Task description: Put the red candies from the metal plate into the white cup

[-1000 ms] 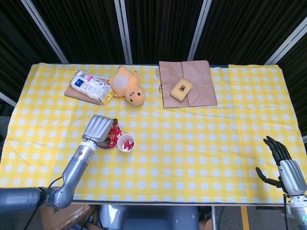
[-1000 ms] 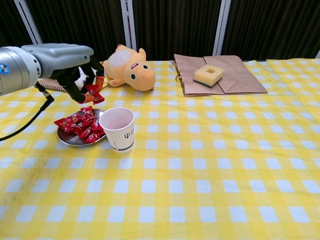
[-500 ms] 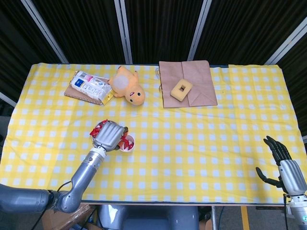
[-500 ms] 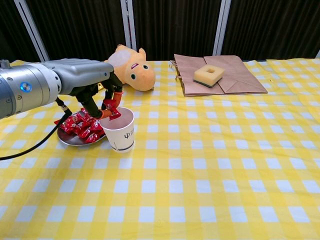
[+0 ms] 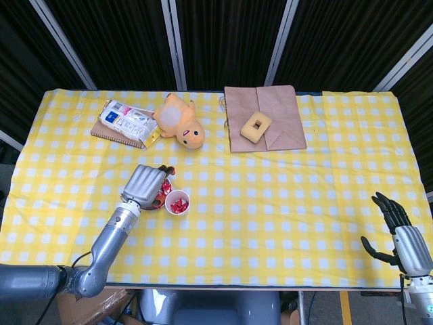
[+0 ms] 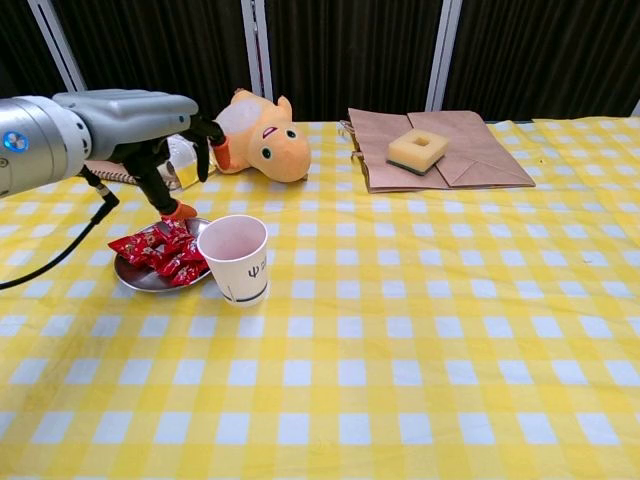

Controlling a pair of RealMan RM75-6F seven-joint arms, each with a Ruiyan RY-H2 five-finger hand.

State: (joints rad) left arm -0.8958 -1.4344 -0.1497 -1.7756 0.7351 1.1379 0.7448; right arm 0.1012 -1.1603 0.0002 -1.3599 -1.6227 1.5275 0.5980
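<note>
The white cup (image 6: 237, 258) stands on the yellow checked cloth; the head view shows red candies (image 5: 178, 204) lying in the cup (image 5: 177, 202). Just left of it, the metal plate (image 6: 135, 280) carries a pile of red wrapped candies (image 6: 160, 250). My left hand (image 6: 160, 125) hovers above the plate with its fingers spread and nothing in them; one fingertip (image 6: 180, 210) points down close over the pile. In the head view the left hand (image 5: 145, 184) covers most of the plate. My right hand (image 5: 399, 233) stays at the table's near right corner, fingers apart and empty.
An orange plush toy (image 6: 260, 140) lies behind the plate. Further right, a brown paper bag (image 6: 450, 150) carries a yellow square block (image 6: 417, 149). A snack packet on a notebook (image 5: 125, 123) lies at the back left.
Half a second ago my left hand held a red candy over the cup. It has since let go of it and swung back left over the plate, now empty.
</note>
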